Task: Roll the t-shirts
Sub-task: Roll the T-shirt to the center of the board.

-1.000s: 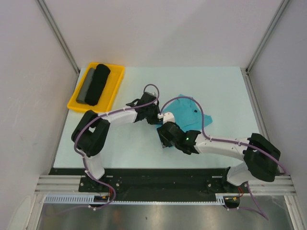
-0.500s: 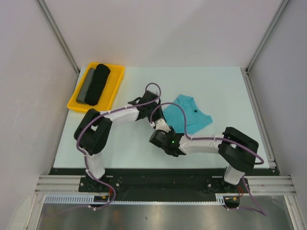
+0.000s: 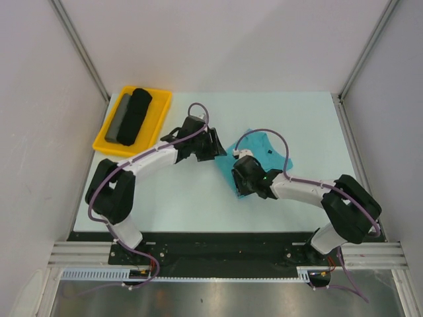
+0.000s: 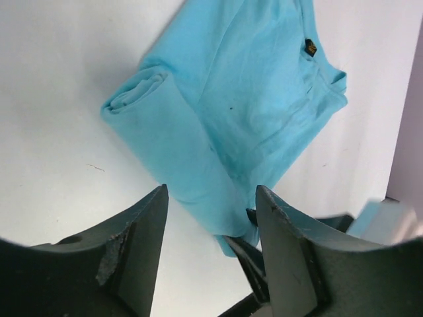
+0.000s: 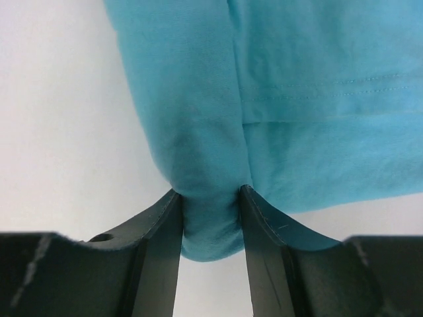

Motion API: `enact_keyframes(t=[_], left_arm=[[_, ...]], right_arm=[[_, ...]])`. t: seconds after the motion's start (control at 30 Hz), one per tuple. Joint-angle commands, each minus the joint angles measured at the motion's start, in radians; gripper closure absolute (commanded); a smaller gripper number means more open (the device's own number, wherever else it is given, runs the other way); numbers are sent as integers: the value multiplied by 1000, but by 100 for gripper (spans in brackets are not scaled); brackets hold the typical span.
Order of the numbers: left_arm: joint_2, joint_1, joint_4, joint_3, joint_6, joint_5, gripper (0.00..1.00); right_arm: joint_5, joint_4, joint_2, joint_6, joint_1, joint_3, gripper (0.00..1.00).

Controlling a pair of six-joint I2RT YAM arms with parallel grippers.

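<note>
The teal t-shirt [image 3: 263, 146] lies at mid-table, its left edge rolled into a thick tube [image 4: 173, 139]. A small dark tag [image 4: 310, 47] marks the neck at the far end. My left gripper [image 3: 217, 148] hovers just left of the roll. It is open [image 4: 211, 191], the roll showing between its dark fingers [image 4: 142, 238] without touching them. My right gripper [image 3: 239, 178] sits over the roll's near end. It is shut [image 5: 210, 191] on the t-shirt, the fabric bunched and squeezed between both fingers [image 5: 162, 231]. Its fingers also show under the roll in the left wrist view.
A yellow tray [image 3: 164, 105] stands at the back left corner, holding a black fabric roll [image 3: 135, 115] and a thinner grey one [image 3: 119, 120]. White walls and metal frame posts close in the table on three sides. The two arms nearly meet at the shirt.
My left gripper has opened and shifted slightly back. My right gripper swung forward-left, then returned to the shirt's rolled edge and closed on its near end.
</note>
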Motion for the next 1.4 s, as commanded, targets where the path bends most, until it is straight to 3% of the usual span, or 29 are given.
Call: enact_keyframes(t=[0.0, 0.13, 0.33, 0.73, 0.83, 1.07, 1.23, 1.37], left_arm=[[-78, 1, 67, -69, 51, 4, 35], [-81, 1, 77, -112, 82, -39, 33], [-25, -17, 118, -127, 47, -47, 40], [135, -66, 78, 11, -70, -129, 52], [158, -72, 31, 70, -82, -159, 52], [224, -83, -74, 193, -104, -180, 52], [270, -94, -124, 256, -118, -189, 52], [296, -97, -160, 316, -131, -191, 53]], right_arm=[[-302, 129, -47, 22, -116, -56, 57], [-437, 175, -45, 41, -194, -92, 58], [-566, 219, -12, 59, -275, -116, 58], [-721, 299, 13, 124, -391, -148, 59], [-727, 296, -7, 133, -406, -148, 54], [-498, 163, -198, 87, -397, -148, 39], [-161, 108, -358, -2, -239, -139, 36], [7, 83, -308, -98, -92, -87, 36]])
